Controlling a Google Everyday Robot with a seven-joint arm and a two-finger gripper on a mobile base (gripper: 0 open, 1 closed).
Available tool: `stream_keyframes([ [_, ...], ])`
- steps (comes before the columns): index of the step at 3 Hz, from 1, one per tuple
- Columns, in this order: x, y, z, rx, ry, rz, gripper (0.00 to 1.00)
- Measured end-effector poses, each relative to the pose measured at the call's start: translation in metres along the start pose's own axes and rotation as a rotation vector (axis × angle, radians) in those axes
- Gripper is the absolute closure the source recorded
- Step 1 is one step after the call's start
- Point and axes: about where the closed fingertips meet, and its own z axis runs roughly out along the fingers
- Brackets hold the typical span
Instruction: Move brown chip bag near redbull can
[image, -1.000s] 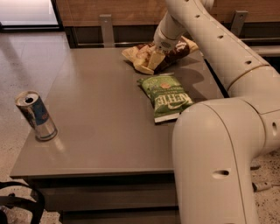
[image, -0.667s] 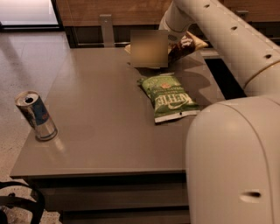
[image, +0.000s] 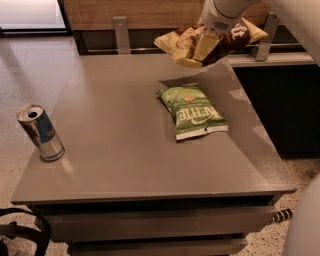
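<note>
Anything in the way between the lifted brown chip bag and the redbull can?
Nothing visible. The gripper grips the brown chip bag above the far edge of the table; the redbull can stands near its left edge. The green Kettle bag lies clear of the straight path.

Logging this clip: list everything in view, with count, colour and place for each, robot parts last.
brown bag: 1, dark brown and pale yellow, held in the air over the table's far edge
green bag: 1, green, lying flat on the table, right of centre
can: 1, blue and silver, upright near the table's left edge
table: 1, grey, centre of view
brackets: 2, metal, behind the table
strap: 1, black, on the floor at lower left
arm: 1, white, top right
gripper: 1, pale, top centre, shut on the brown bag
</note>
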Motion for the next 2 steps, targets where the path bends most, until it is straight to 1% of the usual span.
stream_keyframes([
  [1, -0.007, -0.005, -0.04, 0.089, -0.118, -0.026, 1.0],
  [2, -0.02, 0.001, -0.073, 0.117, -0.321, -0.06, 1.0],
])
